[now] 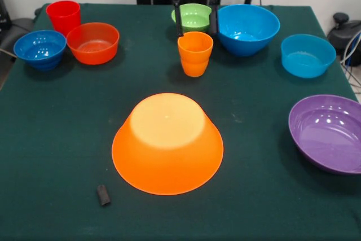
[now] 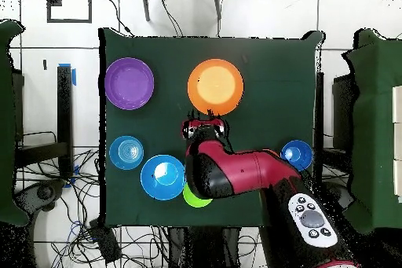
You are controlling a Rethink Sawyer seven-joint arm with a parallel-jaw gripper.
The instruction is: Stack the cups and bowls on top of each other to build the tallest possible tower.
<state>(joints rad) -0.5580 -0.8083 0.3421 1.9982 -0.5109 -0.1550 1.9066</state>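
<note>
Green-clothed bench (image 1: 51,139): big orange bowl (image 1: 167,142) sits upside down at centre, a light, slick, stiff base. Orange cup (image 1: 195,53) stands behind it; end effector (image 1: 196,18) hangs above, fingers apart, empty. Best gripped across the ridged wall.

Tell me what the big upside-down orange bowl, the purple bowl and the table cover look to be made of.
Upside-down orange bowl: likely moulded plastic, smooth with a soft sheen, uniform colour, faintly translucent paler base.
Purple bowl: also plastic by the look, glossy, with bright light spots mirrored on its inside.
Table cover: apparently dark green cloth, matte, no reflections; the exact fabric cannot be told.
</note>
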